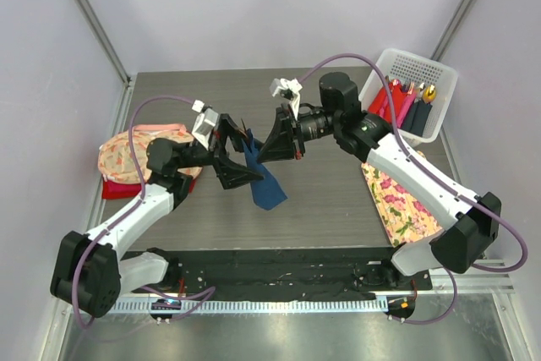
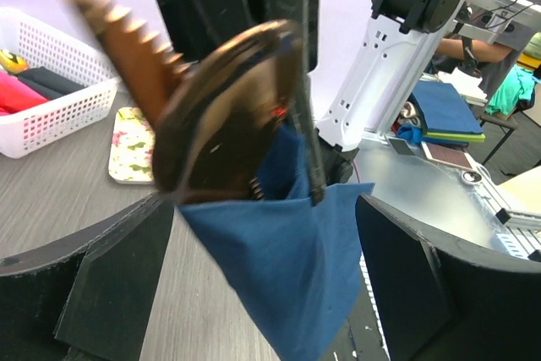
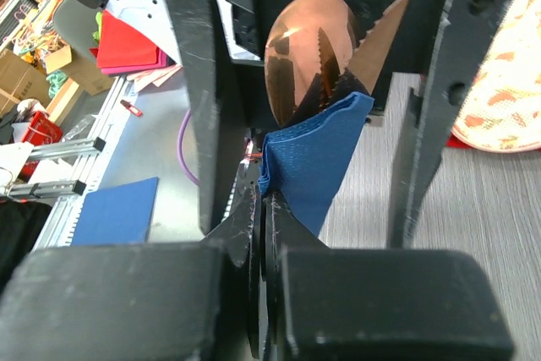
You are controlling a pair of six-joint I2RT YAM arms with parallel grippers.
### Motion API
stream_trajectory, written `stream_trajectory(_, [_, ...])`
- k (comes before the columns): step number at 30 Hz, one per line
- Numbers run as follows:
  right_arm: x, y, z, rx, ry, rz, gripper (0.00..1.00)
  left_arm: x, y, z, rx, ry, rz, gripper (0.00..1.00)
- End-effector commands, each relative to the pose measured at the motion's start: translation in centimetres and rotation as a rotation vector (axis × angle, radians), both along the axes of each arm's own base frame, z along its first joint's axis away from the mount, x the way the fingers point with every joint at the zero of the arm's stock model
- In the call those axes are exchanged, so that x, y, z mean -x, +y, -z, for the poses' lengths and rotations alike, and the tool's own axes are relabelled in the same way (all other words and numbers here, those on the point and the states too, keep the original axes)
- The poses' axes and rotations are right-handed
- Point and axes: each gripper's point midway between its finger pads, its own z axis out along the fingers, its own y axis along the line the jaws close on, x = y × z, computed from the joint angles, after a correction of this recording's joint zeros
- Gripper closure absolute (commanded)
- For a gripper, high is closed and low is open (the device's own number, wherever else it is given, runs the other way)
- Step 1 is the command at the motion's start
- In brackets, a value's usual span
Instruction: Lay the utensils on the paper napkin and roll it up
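Right gripper [image 3: 259, 200] is clamped on the paper napkin [image 3: 313, 166]. The utensils [image 3: 308, 48] stick out above the napkin, their handles hidden inside it. The left gripper [image 2: 262, 234] stands spread wide, flanking the napkin.

Overhead plus close wrist-views — shared napkin [image 2: 287, 251]

Copper utensils [image 3: 308, 48] inside raised blue napkin [image 3: 308, 166]
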Motion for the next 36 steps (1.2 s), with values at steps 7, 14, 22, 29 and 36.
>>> stream_trajectory(7, [1.6, -0.5, -5.0, -0.107, -0.149, -0.033, 0.99, 1.1, 0.2, -1.4, 0.031, -0.084, 0.016, 0.28])
stream_trajectory(14, [1.3, -0.4, -4.9, -0.104, -0.153, -0.022, 0.99, 2.1, 0.6, -1.8, 0.036, -0.077, 0.019, 0.48])
stream_trajectory(22, [1.0, -0.1, -4.4, -0.095, -0.149, -0.018, 0.99, 2.6, 0.8, -2.4, 0.048, -0.030, 0.023, 0.66])
stream_trajectory(29, [1.0, -0.2, -4.8, -0.107, -0.158, -0.011, 0.99, 2.7, 0.8, -2.3, 0.046, -0.018, 0.032, 0.89])
stream_trajectory(36, [-0.6, -0.4, -3.6, -0.073, -0.145, 0.117, 0.76, 1.8, 0.6, -2.7, 0.054, 0.033, 0.010, 1.00])
